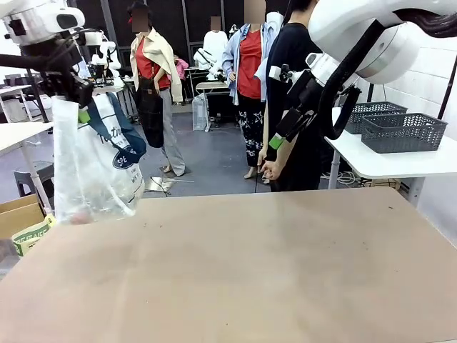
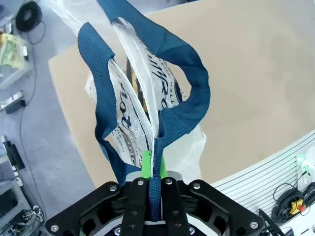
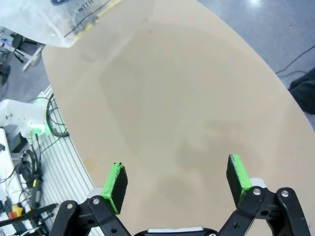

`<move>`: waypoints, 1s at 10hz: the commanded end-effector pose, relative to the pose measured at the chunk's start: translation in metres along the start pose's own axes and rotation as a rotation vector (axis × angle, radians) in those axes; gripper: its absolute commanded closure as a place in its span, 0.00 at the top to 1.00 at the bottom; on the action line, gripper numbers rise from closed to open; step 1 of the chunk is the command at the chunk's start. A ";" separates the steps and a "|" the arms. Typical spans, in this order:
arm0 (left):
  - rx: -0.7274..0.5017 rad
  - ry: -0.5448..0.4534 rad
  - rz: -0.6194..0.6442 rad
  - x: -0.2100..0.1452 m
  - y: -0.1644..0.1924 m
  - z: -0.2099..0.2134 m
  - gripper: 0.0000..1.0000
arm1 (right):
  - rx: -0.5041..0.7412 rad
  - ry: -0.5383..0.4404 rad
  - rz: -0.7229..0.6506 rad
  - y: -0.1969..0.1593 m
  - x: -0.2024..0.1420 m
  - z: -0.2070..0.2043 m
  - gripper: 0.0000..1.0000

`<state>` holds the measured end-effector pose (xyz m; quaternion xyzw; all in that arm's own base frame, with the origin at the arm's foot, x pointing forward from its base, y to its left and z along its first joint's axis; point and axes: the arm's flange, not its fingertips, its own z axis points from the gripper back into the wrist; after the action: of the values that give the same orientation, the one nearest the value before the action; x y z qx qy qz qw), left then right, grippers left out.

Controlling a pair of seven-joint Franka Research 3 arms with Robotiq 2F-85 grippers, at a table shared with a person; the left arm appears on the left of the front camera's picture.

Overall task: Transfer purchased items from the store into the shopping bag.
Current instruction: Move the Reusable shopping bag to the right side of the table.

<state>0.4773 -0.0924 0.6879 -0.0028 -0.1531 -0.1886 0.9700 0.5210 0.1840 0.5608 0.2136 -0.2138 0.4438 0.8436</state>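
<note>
The translucent whitish shopping bag (image 1: 93, 168) hangs at the table's far left corner, its bottom at about table level. My left gripper (image 1: 77, 96) is shut on one of its navy blue strap handles (image 2: 156, 162), which loops up past the fingers in the left wrist view. The navy oval logo (image 1: 121, 158) faces the front camera. Inside the bag, purchased items (image 1: 80, 213) show dimly, one of them reddish. My right gripper (image 3: 177, 181) stands open high above the bare tabletop, with nothing between its green pads (image 3: 116, 181). From the front, the right gripper (image 1: 285, 128) hangs at the upper right.
The brown table (image 1: 271, 264) stretches across the front. A person in black (image 1: 289, 107) stands at its far edge behind my right arm. Dark grey lattice baskets (image 1: 403, 132) rest on a white side table at right. A cardboard box (image 1: 18, 218) sits on the floor at left.
</note>
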 end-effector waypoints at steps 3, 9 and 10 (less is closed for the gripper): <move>0.005 -0.010 0.009 -0.006 0.009 -0.001 0.00 | 0.006 0.005 -0.013 0.001 0.000 0.000 1.00; -0.030 0.013 0.042 -0.029 0.032 -0.036 0.00 | 0.006 0.005 -0.013 0.001 0.000 0.000 1.00; -0.010 0.015 0.042 -0.039 0.042 -0.040 0.00 | 0.006 0.005 -0.013 0.001 0.000 0.000 1.00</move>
<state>0.4804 -0.0579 0.6376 -0.0089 -0.1227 -0.1646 0.9787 0.5210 0.1840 0.5608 0.2137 -0.2136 0.4439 0.8436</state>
